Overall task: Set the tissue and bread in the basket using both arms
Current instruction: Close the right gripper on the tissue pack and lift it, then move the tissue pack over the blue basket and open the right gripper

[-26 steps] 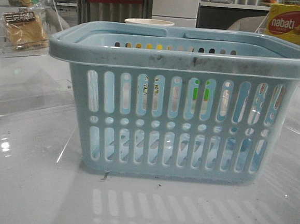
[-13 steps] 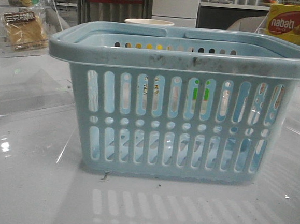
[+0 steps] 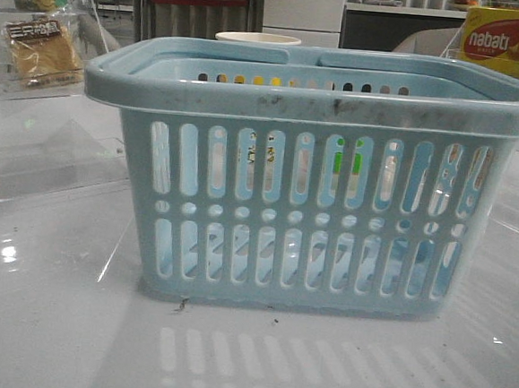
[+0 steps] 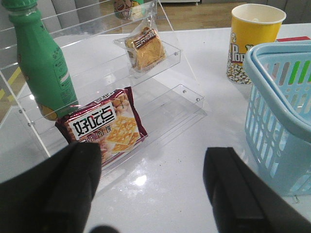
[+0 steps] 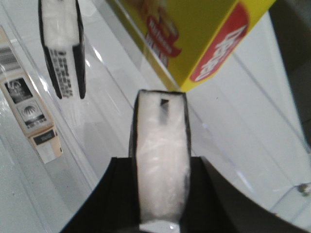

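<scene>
The light-blue slotted basket (image 3: pixel 308 211) fills the middle of the front view, and its rim (image 4: pixel 277 97) also shows in the left wrist view. The bread (image 4: pixel 145 47), golden-brown in a clear packet, lies on a clear acrylic shelf; the front view has the bread (image 3: pixel 41 51) at the far left. My left gripper (image 4: pixel 151 162) hangs open over bare table between that shelf and the basket. My right gripper (image 5: pixel 161 164) is shut on the tissue (image 5: pixel 161 141), a white pack with black edges held upright. Neither gripper shows in the front view.
A green bottle (image 4: pixel 41 63) and a red cracker packet (image 4: pixel 104 126) sit on the clear shelf (image 4: pixel 160 92). A yellow popcorn cup (image 4: pixel 252 41) stands behind the basket. A yellow nabati box (image 5: pixel 194 39), a second white pack (image 5: pixel 61 48) and a beige label (image 5: pixel 31 116) lie near the right gripper.
</scene>
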Robot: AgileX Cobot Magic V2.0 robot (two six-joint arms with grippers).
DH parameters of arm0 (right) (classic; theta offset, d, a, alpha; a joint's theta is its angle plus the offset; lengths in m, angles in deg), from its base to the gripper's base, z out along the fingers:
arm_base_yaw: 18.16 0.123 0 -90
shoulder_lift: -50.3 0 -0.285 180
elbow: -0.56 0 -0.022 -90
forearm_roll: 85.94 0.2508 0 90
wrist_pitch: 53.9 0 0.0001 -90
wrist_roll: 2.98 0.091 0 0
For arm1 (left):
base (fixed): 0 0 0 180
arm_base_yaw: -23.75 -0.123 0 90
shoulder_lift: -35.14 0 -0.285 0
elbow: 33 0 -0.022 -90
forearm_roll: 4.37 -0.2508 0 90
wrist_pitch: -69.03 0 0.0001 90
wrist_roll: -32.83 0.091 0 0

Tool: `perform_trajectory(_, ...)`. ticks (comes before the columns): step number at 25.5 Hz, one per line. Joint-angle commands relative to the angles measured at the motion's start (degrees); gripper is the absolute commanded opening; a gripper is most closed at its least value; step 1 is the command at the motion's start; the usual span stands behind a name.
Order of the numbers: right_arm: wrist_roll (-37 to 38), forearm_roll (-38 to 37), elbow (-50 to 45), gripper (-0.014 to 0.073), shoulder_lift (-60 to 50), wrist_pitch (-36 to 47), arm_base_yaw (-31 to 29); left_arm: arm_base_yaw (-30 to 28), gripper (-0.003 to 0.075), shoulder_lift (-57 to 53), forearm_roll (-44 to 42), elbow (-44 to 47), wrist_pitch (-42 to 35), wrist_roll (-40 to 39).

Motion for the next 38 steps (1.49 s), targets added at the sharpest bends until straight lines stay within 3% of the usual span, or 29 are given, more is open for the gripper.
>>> perform_trajectory(1,-0.12,0.15,2.15,0.0176,-7.3,1.76,1.48,0.11,0.0506,1.04,0.72,-1.53,-4.43,-0.08)
perform_trajectory(7,-0.12,3.42,2.15,0.0176,-17.41,-3.42,9.04,0.11,0.0506,1.04,0.72,-1.53,-4.43,-0.08)
perform_trajectory(14,-0.12,13.6,2.15,0.0176,-25.16,-9.24,20.04,0.11,0.0506,1.04,0.72,-1.53,-4.43,-0.08)
perform_trajectory(19,-0.12,17.45,2.04,0.0176,-24.88,-13.54,28.46,0.11,0.0506,1.04,0.72,-1.53,-4.43,-0.08)
perform_trajectory(25,-0.12,17.14,2.04,0.0178,-21.62,-11.24,35.25,0.11,0.0506,1.04,0.72,-1.53,-4.43,-0.08)
perform_trajectory(28,-0.12,17.14,2.04,0.0248,-19.17,-10.23,35.51,0.11,0.0506,1.04,0.72,-1.53,-4.43,-0.08)
perform_trajectory(33,-0.12,17.14,2.04,0.0498,-15.61,-10.07,35.51,0.11,0.0506,1.04,0.72,-1.53,-4.43,-0.08)
perform_trajectory(38,-0.12,17.14,2.04,0.0521,-16.72,-10.57,35.51,0.11,0.0506,1.04,0.72,-1.53,-4.43,-0.08)
